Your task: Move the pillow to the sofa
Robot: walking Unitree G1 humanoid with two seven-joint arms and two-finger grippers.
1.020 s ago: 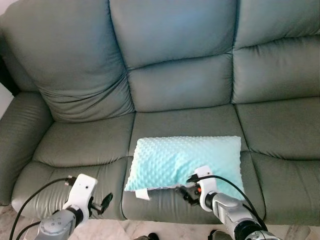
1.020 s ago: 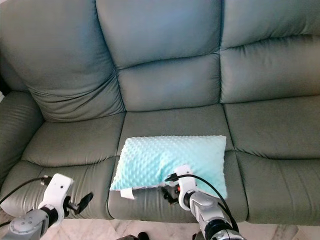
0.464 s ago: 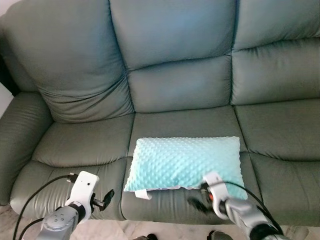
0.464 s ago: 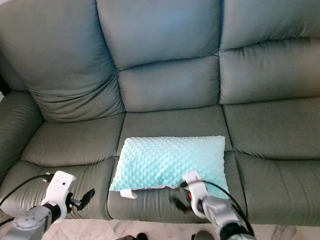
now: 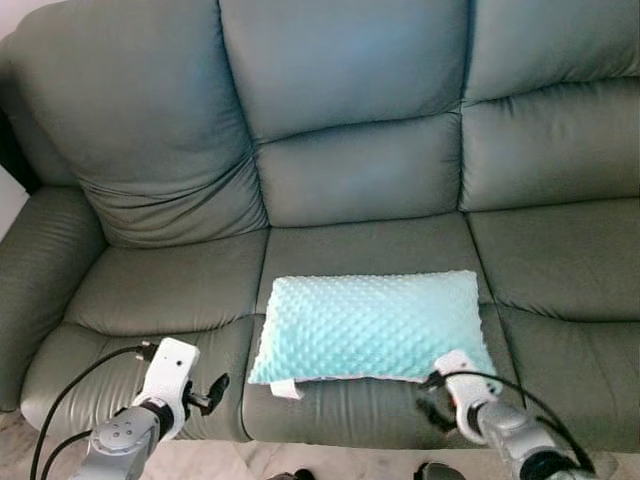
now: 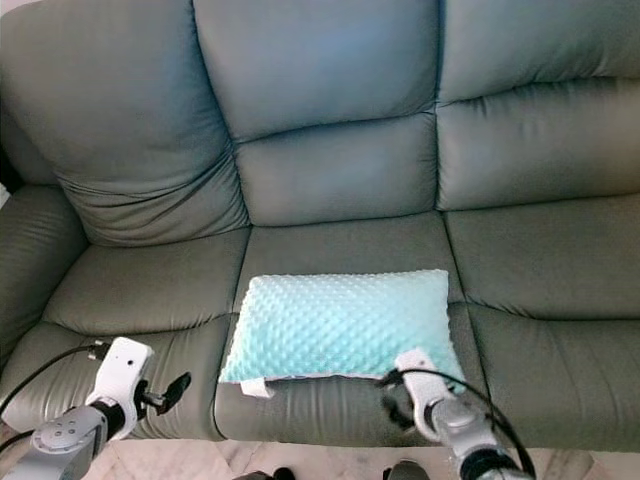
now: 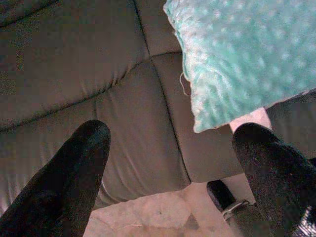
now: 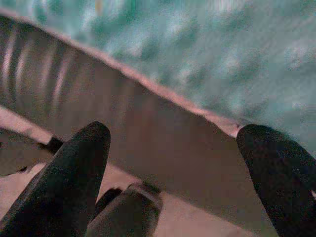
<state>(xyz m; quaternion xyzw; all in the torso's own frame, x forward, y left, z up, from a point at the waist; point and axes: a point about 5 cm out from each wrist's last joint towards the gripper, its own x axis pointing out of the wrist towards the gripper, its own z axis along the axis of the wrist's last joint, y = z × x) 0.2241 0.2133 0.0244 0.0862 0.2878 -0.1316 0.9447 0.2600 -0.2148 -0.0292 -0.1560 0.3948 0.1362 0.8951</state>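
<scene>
On the middle seat cushion of the sofa (image 5: 350,130): one pillow (image 5: 372,326), turquoise, dotted plush, oblong, lying flat with its long side across the seat. Its near edge sits at the front lip of the cushion; its right end reaches the seam with the right seat. A small white tag (image 5: 287,389) projects from the near left corner.

Sofa: three-seat, grey-green leather, padded backrests, rounded armrest at far left. Left and right seats carry nothing.

Left claw (image 5: 214,392): raised at the near left, in front of the left seat cushion's front edge, pointing right toward the pillow's tagged corner, well short of it. In the left wrist view its two black fingers (image 7: 74,168) stand wide apart, holding nothing; the pillow corner (image 7: 237,59) and the seat front lie between and beyond them.

Right claw (image 5: 432,402): low at the near right, just below the pillow's near right corner, against the front face of the middle cushion. In the right wrist view the fingers (image 8: 74,173) are likewise spread, nothing between them; the blurred pillow edge (image 8: 207,54) runs just beyond the tips, not touching.

Floor (image 7: 163,212): pale marbled tile, a strip visible below the sofa front.
</scene>
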